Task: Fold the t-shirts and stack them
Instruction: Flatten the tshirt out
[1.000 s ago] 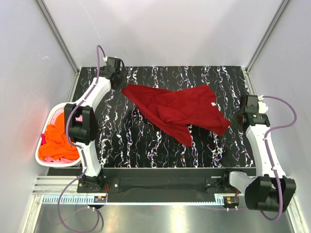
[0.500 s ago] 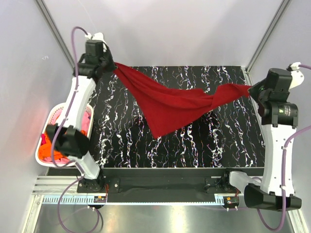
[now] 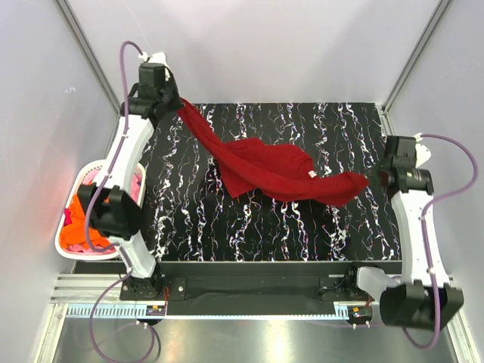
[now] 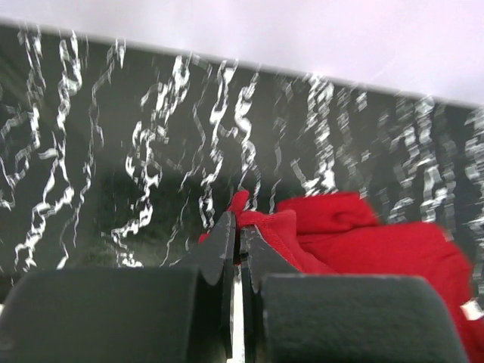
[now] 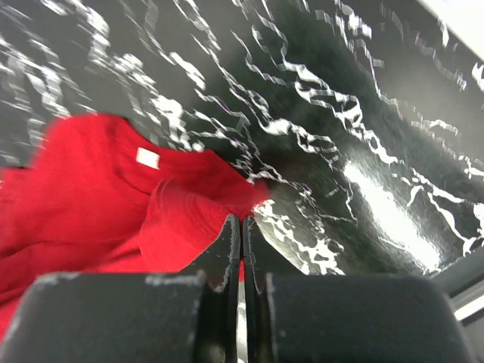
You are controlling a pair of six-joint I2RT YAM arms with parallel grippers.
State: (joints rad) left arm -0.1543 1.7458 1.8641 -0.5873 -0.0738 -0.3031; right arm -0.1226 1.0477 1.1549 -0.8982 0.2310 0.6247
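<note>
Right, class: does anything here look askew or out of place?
The dark red t-shirt is twisted and bunched, strung diagonally between the left claw and right claw rather than lying flat. Nothing looks spilled or damaged.

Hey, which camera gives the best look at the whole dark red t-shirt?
The top external view: the dark red t-shirt shows whole, strung between the left gripper and right gripper. Each wrist view shows only the pinched edge and nearby bunched cloth, somewhat blurred.
</note>
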